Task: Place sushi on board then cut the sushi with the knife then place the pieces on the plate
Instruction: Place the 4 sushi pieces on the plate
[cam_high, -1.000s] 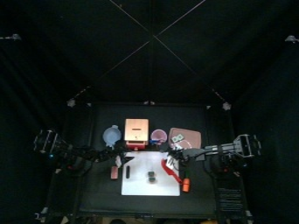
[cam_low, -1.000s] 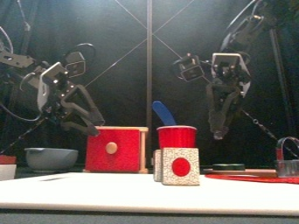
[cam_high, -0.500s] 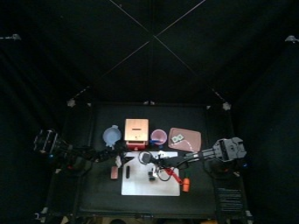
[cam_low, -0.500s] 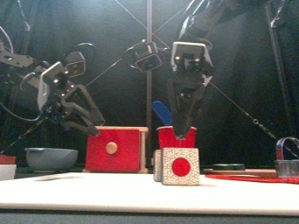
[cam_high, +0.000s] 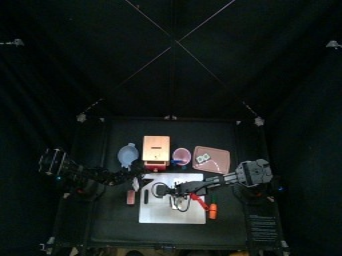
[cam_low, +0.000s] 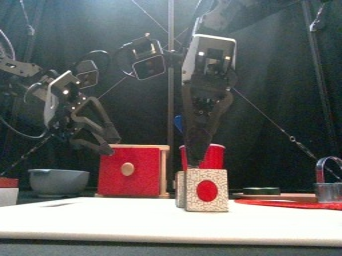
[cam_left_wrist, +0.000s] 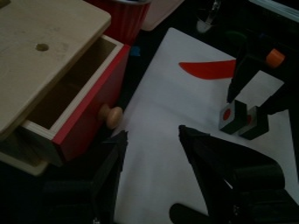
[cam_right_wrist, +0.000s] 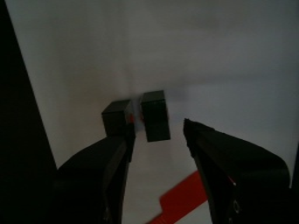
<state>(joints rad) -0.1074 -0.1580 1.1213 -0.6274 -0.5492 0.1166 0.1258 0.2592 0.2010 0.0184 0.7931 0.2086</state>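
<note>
right claw (cam_low: 201, 155), spread, hangs over the sushi (cam_low: 203, 190), already two blocks on the board (cam_high: 158, 212), likely to lift one piece; left claw (cam_left_wrist: 152, 136), spread, rests aside.

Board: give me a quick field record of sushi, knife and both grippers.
sushi: on board, two blocks side by side
red knife: flat on board, beside sushi
right gripper: open, above sushi, not gripping
left gripper: open, empty, near board's left edge
box: drawer open
</note>
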